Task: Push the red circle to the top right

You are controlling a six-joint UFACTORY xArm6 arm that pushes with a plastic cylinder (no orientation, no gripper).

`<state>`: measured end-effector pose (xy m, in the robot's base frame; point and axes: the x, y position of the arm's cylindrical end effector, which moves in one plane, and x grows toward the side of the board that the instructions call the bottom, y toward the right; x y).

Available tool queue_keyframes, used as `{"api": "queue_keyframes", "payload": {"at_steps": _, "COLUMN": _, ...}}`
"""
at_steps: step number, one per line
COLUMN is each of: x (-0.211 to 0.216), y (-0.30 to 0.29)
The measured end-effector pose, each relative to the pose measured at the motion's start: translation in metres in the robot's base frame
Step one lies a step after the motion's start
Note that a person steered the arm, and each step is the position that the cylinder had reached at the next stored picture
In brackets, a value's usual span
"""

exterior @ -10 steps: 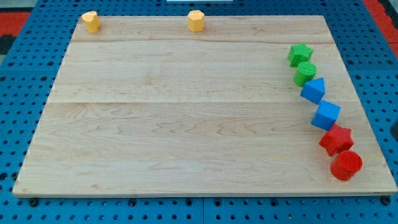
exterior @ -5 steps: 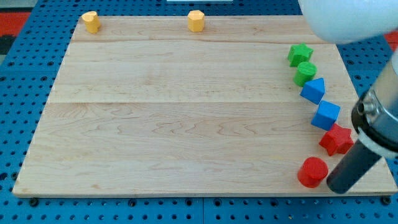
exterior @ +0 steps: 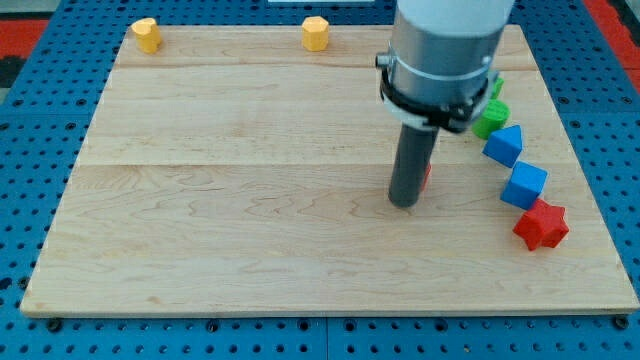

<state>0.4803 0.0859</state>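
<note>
The red circle (exterior: 427,176) shows only as a thin red sliver just right of my rod, near the board's middle right; the rest of it is hidden behind the rod. My tip (exterior: 404,203) rests on the board right beside it, on its left and lower side. The arm's grey body covers the area above. A red star (exterior: 541,225) lies at the right edge, well to the right of the tip.
Two blue blocks (exterior: 524,185) (exterior: 504,145) and a green block (exterior: 491,119) run up the right side, a second green one mostly hidden by the arm. Two yellow blocks (exterior: 146,34) (exterior: 316,32) sit at the top edge of the wooden board (exterior: 230,200).
The red circle has moved from the bottom right corner leftward, then up toward the board's middle. The arm came in from the right and moved up and left with it.
</note>
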Motion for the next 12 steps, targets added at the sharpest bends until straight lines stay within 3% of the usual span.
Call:
{"api": "queue_keyframes", "payload": {"at_steps": 2, "x": -0.064, "y": 0.001}}
{"api": "queue_keyframes", "payload": {"at_steps": 4, "x": -0.033, "y": 0.007}}
{"api": "queue_keyframes", "payload": {"at_steps": 6, "x": -0.082, "y": 0.021}}
{"api": "queue_keyframes", "payload": {"at_steps": 7, "x": -0.082, "y": 0.028}}
{"api": "queue_keyframes", "payload": {"at_steps": 8, "x": -0.049, "y": 0.028}}
{"api": "queue_keyframes", "payload": {"at_steps": 9, "x": -0.054, "y": 0.053}}
{"api": "queue_keyframes", "payload": {"at_steps": 12, "x": -0.147, "y": 0.05}}
